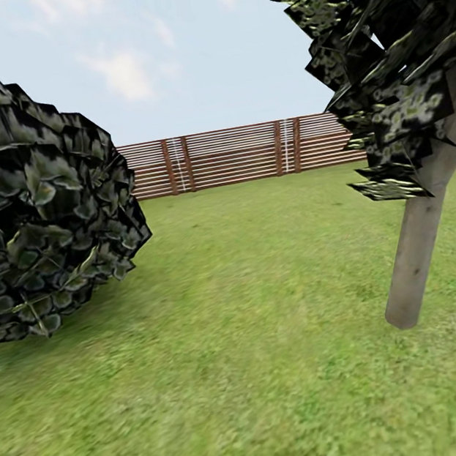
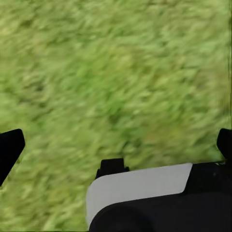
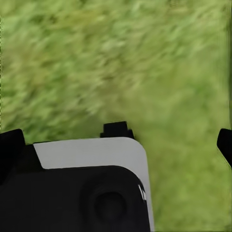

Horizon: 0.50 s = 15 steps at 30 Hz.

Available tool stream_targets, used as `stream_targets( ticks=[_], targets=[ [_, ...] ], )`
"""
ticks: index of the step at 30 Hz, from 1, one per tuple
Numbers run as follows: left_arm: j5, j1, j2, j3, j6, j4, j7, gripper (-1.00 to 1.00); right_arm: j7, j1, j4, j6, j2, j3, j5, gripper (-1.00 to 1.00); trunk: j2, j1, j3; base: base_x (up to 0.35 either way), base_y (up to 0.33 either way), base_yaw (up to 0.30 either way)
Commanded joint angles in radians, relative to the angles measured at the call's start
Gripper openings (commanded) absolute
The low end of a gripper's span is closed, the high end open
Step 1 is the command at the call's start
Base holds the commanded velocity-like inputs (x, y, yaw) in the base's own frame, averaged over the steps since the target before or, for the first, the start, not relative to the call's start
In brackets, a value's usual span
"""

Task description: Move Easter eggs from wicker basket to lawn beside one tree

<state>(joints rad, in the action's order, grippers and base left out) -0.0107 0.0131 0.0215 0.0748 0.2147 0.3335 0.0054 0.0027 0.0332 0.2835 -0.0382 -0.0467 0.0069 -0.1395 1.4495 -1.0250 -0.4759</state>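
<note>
- Shrubbery at the left of the head view: one rounded bush (image 1: 31,201) of dark, flat, angular leaf patches, sitting on the grass.
- Lawn (image 1: 267,370): short green grass with a blurred, mottled texture, spreading from the foreground back to the fence.
- Fence (image 1: 238,154): one run of thin horizontal brown slats with darker upright posts, closing the far edge of the grass under a pale, cloudy sky.
- Tree (image 1: 418,255) at the right: one smooth, straight grey-brown trunk leaning slightly, its foot on the lawn, with dark jagged leaf planes above.
- Left claw (image 2: 116,142): two black fingertips (image 2: 9,147) at opposite edges of the left wrist view, spread wide, holding nothing, with only grass between them.
- Right claw (image 3: 118,140): black fingertips (image 3: 10,142) likewise far apart over grass, gripping nothing.
</note>
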Motion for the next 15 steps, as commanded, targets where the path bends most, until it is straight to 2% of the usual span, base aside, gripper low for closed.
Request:
stream_targets(
  ticks=[1,6,15],
  targets=[
    [-0.001,0.001,0.002,0.005,0.001,0.022,0.001,1.00,0.001,0.001,0.014,-0.004,-0.001,0.001,-0.009,1.00,0.000,0.000,-0.001,0.000,0.000,-0.250],
    [-0.002,0.001,0.002,0.005,0.003,0.158,0.002,1.00,0.005,0.002,0.134,-0.003,-0.002,0.000,-0.009,1.00,0.000,0.000,-0.003,0.000,0.000,-0.246],
    [-0.002,0.001,0.004,0.004,0.007,0.266,0.003,1.00,0.005,0.004,0.340,-0.003,-0.001,-0.001,-0.008,1.00,0.000,0.000,-0.004,0.000,0.000,-0.243]
  ],
)
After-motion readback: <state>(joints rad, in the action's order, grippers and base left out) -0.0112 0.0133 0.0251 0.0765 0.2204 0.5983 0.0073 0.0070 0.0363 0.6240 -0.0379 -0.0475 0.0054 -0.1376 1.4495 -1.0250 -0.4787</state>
